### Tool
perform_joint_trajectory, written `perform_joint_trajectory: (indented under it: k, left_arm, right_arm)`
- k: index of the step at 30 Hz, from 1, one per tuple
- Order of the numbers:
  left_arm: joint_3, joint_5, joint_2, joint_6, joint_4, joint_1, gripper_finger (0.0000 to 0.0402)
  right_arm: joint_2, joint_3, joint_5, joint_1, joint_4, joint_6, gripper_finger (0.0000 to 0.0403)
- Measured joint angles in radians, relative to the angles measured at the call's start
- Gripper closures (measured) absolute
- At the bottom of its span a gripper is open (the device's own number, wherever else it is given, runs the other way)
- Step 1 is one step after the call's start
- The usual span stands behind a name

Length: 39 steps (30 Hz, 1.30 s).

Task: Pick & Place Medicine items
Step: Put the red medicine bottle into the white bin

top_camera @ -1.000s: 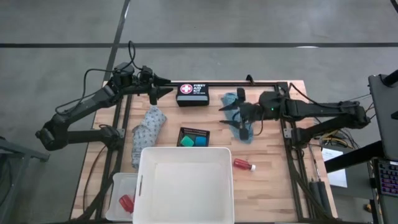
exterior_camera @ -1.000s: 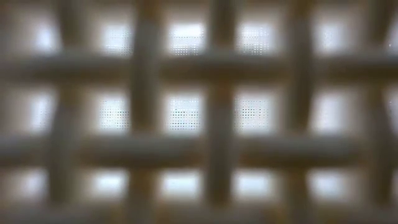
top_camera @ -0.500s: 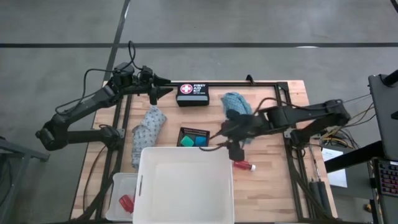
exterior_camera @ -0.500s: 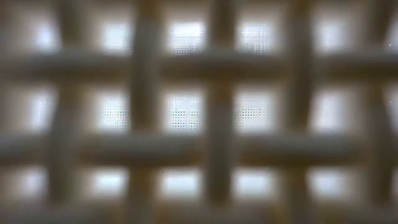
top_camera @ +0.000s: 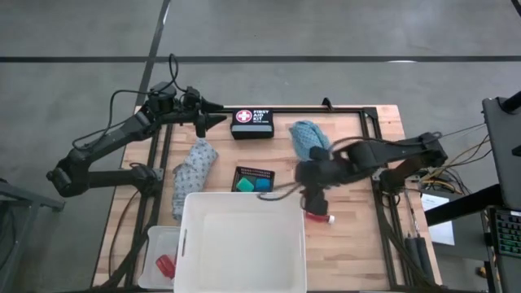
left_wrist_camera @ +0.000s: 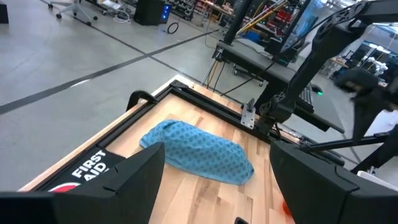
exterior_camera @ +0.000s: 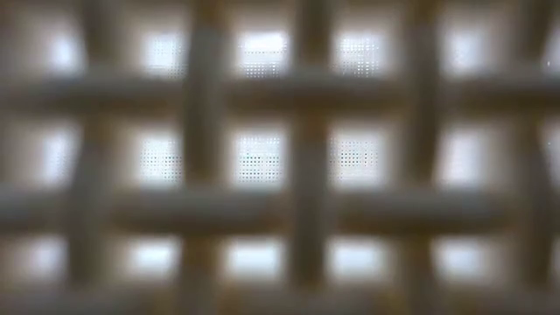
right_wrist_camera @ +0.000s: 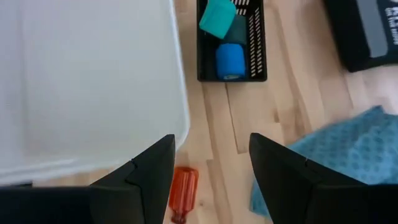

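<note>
The right gripper [right_wrist_camera: 210,177] is seen with fingers spread and nothing between them, held high near the red bottle [right_wrist_camera: 183,192], which lies on the table [top_camera: 358,236] beside the white tub [top_camera: 242,244]. The left gripper [left_wrist_camera: 214,180] is parked open at the far left corner, facing the teal cloth [left_wrist_camera: 199,151].

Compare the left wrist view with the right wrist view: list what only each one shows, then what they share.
Left wrist only: the room beyond, and the right arm.

Right wrist only: the big white tub, the black mesh tray holding blue and green tubs, and a red bottle ahead of the open right gripper.

Shared: the teal cloth, the first aid kit and the wooden table.
</note>
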Motion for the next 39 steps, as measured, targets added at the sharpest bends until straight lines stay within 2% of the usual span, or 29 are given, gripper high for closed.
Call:
perform_joint_trajectory:
  k: [4,10,14,18,25,30,33,39]
  left_arm:
    - [0.0,0.0,0.0,0.0,-0.014,0.0,0.0106]
    - [0.0,0.0,0.0,0.0,-0.017,0.0,0.0106]
    - [-0.001,0.0,0.0,0.0,-0.022,0.0,0.0106]
    - [-0.001,0.0,0.0,0.0,-0.023,0.0,0.0106]
    - [-0.001,0.0,0.0,0.0,-0.032,0.0,0.0106]
    - [-0.001,0.0,0.0,0.0,-0.034,0.0,0.0106]
    - [-0.001,0.0,0.0,0.0,-0.035,0.0,0.0106]
    - [-0.001,0.0,0.0,0.0,-0.036,0.0,0.0106]
  right_arm:
    - [-0.066,-0.037,0.085,0.067,-0.049,0.108,0.02]
    - [-0.149,-0.215,0.17,0.141,-0.046,0.248,0.0199]
    - [-0.241,-0.375,0.182,0.164,0.053,0.294,0.0199]
    - [-0.356,-0.566,0.277,0.203,0.225,0.283,0.0199]
    - [-0.497,-0.92,0.255,0.209,0.489,0.288,0.0199]
    - [-0.519,-1.107,0.213,0.21,0.701,0.298,0.0199]
    - [-0.507,-1.16,0.199,0.21,0.77,0.342,0.0199]
    - [-0.493,-1.181,0.14,0.232,0.789,0.348,0.0199]
